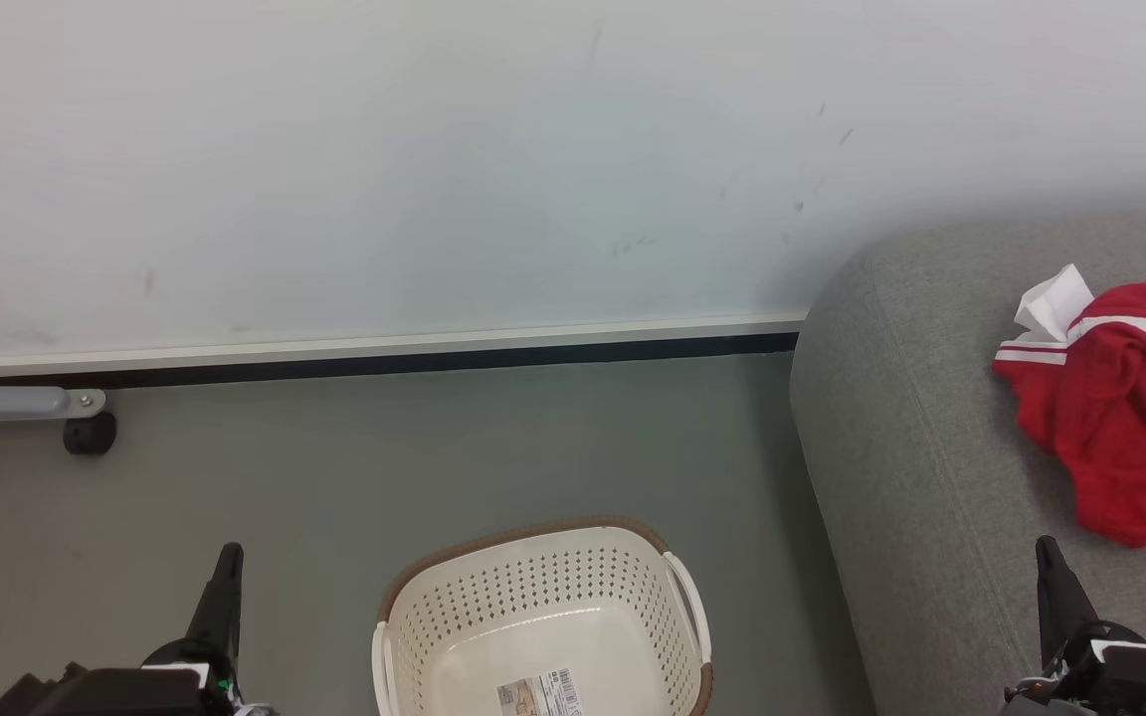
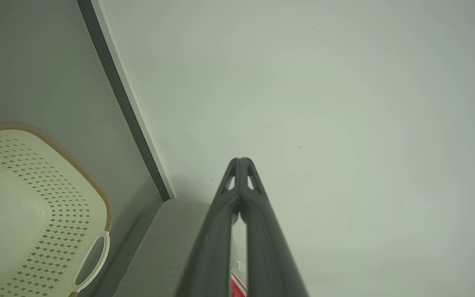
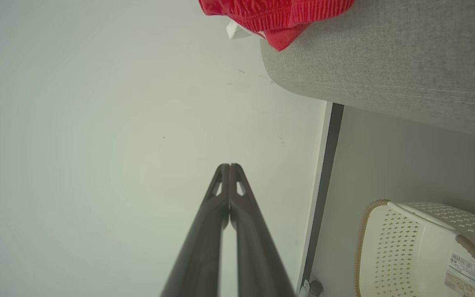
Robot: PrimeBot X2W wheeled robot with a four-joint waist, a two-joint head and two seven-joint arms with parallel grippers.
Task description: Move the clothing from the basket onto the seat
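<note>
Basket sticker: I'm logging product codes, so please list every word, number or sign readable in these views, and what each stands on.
Sticker on the inside floor of the basket: a barcode and lines of small print, all too small and blurred to read in the head and wrist views.
Clothing: white stripes, no lettering visible.
Seat and wall: no text.

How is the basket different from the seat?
The basket is cream plastic with holes; the seat is grey woven fabric. The basket shows no clothes inside, just a label, while the seat has the red clothing on it. The basket is much smaller than the seat. Both have rounded corners.
</note>
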